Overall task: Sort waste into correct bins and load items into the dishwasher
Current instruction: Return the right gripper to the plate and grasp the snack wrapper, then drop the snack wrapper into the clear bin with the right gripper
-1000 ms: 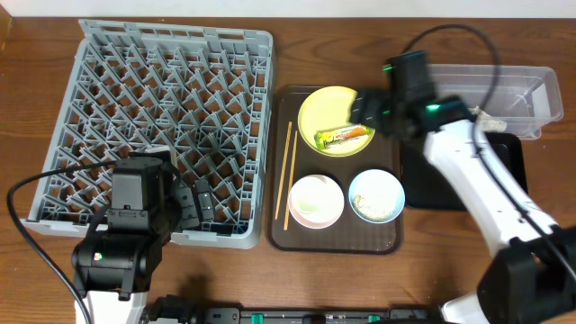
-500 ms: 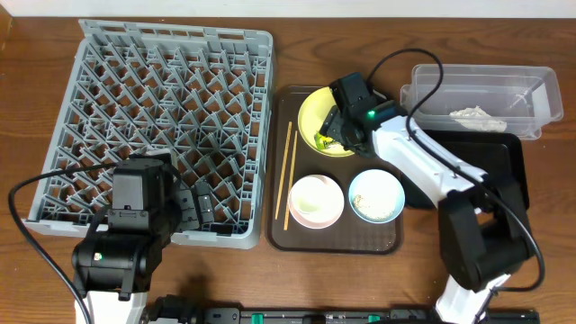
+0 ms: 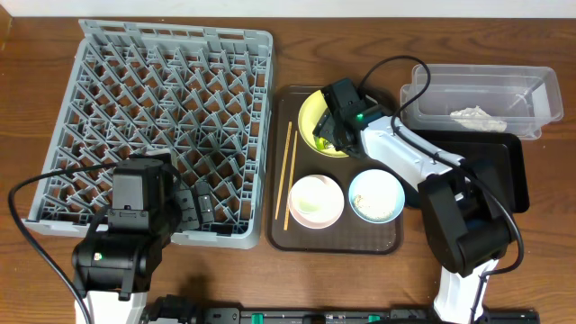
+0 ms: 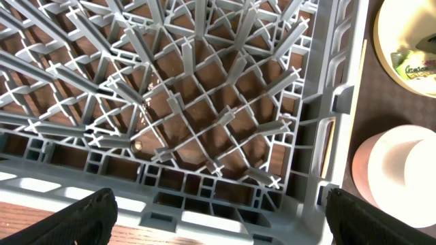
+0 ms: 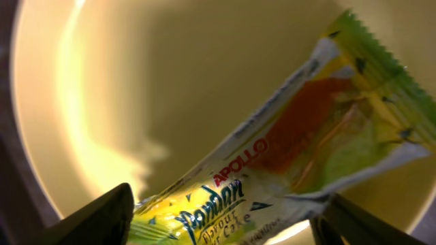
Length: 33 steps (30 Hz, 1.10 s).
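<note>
The green-and-orange snack wrapper point(image 5: 286, 156) lies on the round yellow plate point(image 3: 309, 112) at the back of the brown serving tray. My right gripper point(image 3: 326, 135) is low over the plate, open, with a finger on each side of the wrapper. It hides most of the wrapper in the overhead view. My left gripper point(image 4: 218, 218) is open and empty above the front edge of the grey dish rack point(image 3: 162, 117). The pink-white bowl point(image 3: 316, 200), the blue bowl point(image 3: 376, 195) holding rice scraps, and the chopsticks point(image 3: 290, 175) sit on the tray. I cannot make out the white cup.
The clear tub point(image 3: 481, 90) at the back right holds the crumpled white paper scrap point(image 3: 474, 115). The black tray point(image 3: 508, 180) lies in front of it, under the right arm. The brown serving tray point(image 3: 333, 238) sits between the rack and the bins.
My right arm swung left from beside the clear tub to the yellow plate and came down over the wrapper. The left arm has not moved.
</note>
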### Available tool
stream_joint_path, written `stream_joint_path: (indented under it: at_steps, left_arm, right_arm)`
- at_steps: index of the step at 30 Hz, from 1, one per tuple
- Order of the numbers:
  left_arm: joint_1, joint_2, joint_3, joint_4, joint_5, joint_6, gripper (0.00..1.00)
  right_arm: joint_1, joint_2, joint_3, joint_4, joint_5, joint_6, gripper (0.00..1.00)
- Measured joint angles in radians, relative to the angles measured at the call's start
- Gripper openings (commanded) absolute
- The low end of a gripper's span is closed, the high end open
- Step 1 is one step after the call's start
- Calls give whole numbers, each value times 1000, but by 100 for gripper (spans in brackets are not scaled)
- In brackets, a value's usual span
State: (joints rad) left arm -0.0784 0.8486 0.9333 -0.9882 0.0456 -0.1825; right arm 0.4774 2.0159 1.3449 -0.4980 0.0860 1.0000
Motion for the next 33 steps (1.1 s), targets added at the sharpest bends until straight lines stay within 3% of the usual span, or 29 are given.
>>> stream_joint_path:
  at_steps: [5,12,18,21,28,33]
  left_arm:
    - [0,0,0,0,0,0,98]
    - [0,11,0,0,0,0,98]
    - [0,22,0,0,0,0,98]
    - [0,24,0,0,0,0,98]
    - [0,26,0,0,0,0,98]
    - [0,26,0,0,0,0,98]
  right_arm:
    - [0,0,0,14,0,7,51]
    - [0,0,0,-19,0,15,39]
    - [0,1,0,-29,2,16,20]
    - [0,1,-1,-34,9,13,2]
    - [0,1,-2,-34,19,11,1]
    - [-3,-8,-5,-37,23,-69,1]
